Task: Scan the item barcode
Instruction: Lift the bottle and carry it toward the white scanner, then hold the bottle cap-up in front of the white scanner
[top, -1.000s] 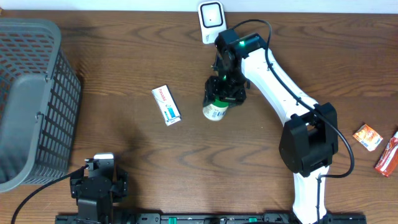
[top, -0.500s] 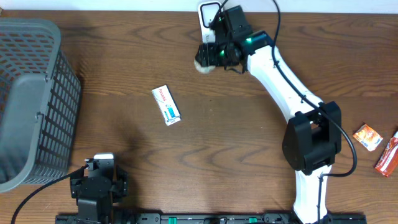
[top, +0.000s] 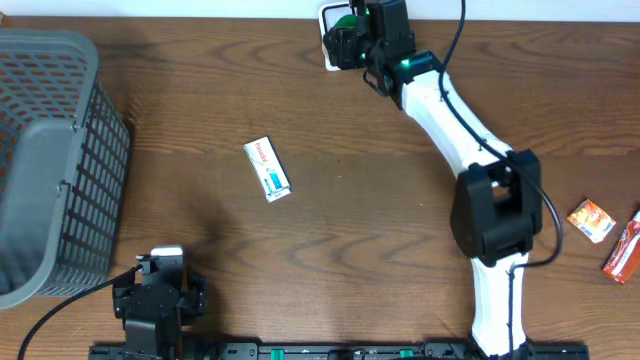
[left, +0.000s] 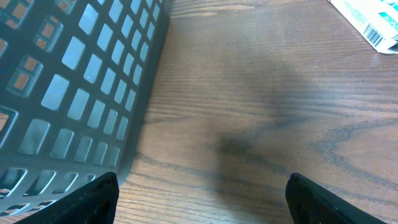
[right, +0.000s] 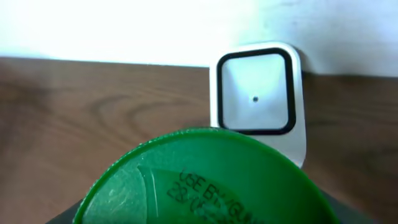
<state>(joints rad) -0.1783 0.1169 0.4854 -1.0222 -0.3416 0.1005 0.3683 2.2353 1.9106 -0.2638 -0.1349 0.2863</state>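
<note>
The bottle (right: 205, 180), green cap toward the wrist camera, hangs just in front of the scanner (right: 255, 99) at the far edge of the table (top: 380, 250), clamped in the right gripper (top: 355, 42). A second ago that gripper held the bottle low over the middle of the table, near the small box (top: 267, 168); since then the arm has swung it up and back to the scanner's window. The carry therefore looks done and the reading itself is the step in hand, though the pictures do not show whether the barcode faces the window. The left gripper (left: 199, 205) rests at the near edge beside the basket (top: 50, 150), jaws wide and empty. Two snack packets (top: 590, 220) lie far right.
</note>
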